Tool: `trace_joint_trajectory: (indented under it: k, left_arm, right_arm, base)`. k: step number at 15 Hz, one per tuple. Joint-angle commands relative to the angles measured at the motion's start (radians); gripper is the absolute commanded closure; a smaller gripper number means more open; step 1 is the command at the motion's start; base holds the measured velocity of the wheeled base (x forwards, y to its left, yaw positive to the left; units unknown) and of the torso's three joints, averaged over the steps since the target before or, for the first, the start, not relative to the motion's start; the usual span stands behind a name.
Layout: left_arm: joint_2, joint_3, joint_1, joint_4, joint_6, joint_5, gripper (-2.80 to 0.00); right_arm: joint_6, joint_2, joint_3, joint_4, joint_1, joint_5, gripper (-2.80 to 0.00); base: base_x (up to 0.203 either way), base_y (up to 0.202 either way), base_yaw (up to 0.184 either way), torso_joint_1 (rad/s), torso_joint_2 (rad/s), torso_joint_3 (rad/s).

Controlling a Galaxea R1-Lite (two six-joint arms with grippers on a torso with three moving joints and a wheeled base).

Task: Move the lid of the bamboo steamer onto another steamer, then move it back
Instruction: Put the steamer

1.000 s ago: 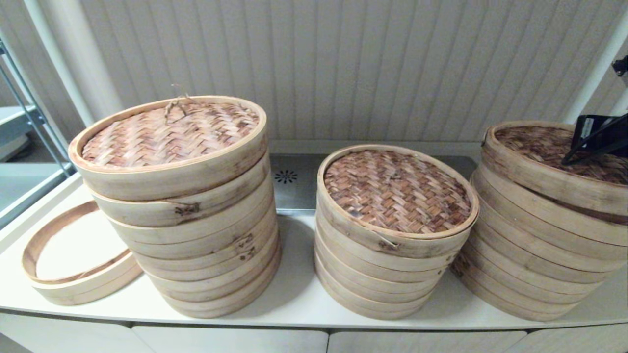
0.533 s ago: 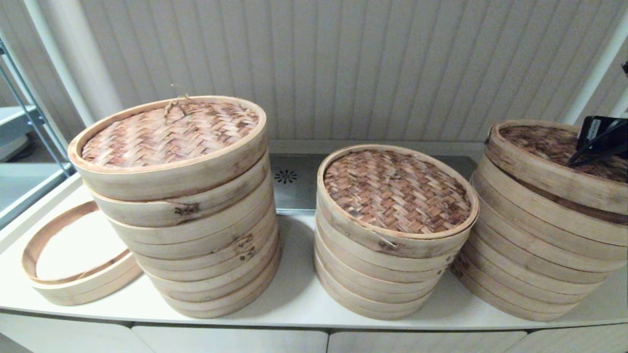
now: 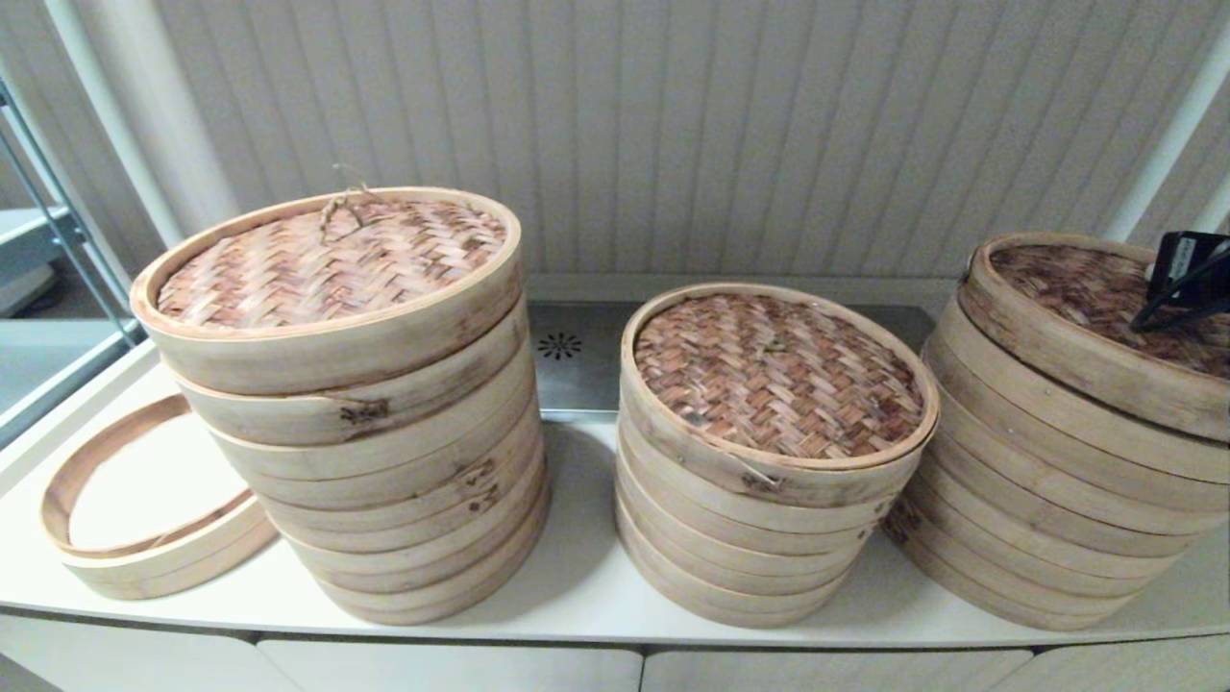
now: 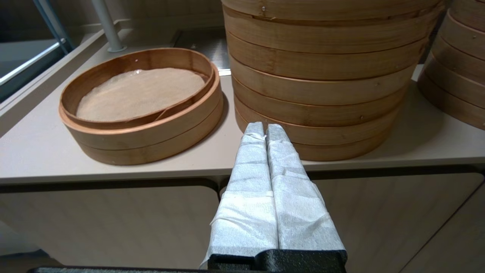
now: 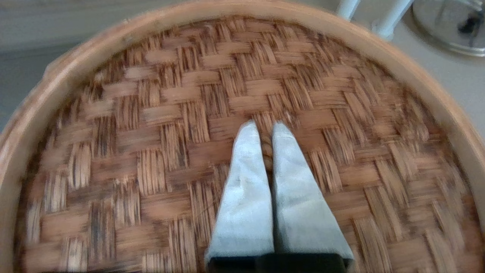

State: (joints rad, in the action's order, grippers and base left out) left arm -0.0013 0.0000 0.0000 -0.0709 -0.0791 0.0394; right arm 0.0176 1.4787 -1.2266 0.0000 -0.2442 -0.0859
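White counter [image 3: 577,586], three steamer stacks [image 3: 769,538], low bamboo ring [image 3: 154,557]

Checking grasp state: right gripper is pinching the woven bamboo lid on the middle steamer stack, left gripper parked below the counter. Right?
Wrong stack. The right gripper is shut on the woven bamboo lid of the rightmost steamer stack, per the head view. The left gripper is parked in front of the counter, not below it.

I see the bamboo steamer lid [image 3: 1086,317], round with a brown woven top and pale rim, tilted above the right steamer stack [image 3: 1038,509]. Its near edge is raised, showing a dark gap beneath.
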Motion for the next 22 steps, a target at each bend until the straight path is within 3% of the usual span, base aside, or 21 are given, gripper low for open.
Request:
trace_joint_trajectory:
  k: [1,22]
  left_arm:
    - [0.000,0.035,0.000,-0.001,-0.001,-0.001,0.00]
    - [0.000,0.035,0.000,-0.001,0.001,0.001,0.00]
  right_arm:
    - [-0.001,-0.012,0.004,-0.008,0.000,0.003,0.00]
    - [-0.005,0.050,-0.004,-0.009,0.000,0.005,0.00]
  base:
    - [0.000,0.000,0.000,0.000,0.00,0.000]
    - [0.000,0.000,0.000,0.000,0.00,0.000]
